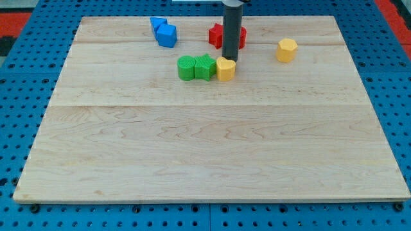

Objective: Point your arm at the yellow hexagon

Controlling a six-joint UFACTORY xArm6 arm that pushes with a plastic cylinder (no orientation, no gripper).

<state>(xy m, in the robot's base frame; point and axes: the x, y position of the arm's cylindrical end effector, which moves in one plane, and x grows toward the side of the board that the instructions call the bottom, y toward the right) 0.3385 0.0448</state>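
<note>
The yellow hexagon (287, 49) lies near the view's top right on the wooden board. My dark rod comes down from the view's top and my tip (230, 59) rests against the top edge of another yellow block (225, 68), well to the left of the hexagon. That yellow block ends a row with two green blocks (205, 67) (187, 67) on its left.
A red block (221, 34) sits just behind the rod, partly hidden by it. Two blue blocks (166, 35) (157, 25) lie at the view's top left. The wooden board (205, 154) lies on a blue perforated table (19, 77).
</note>
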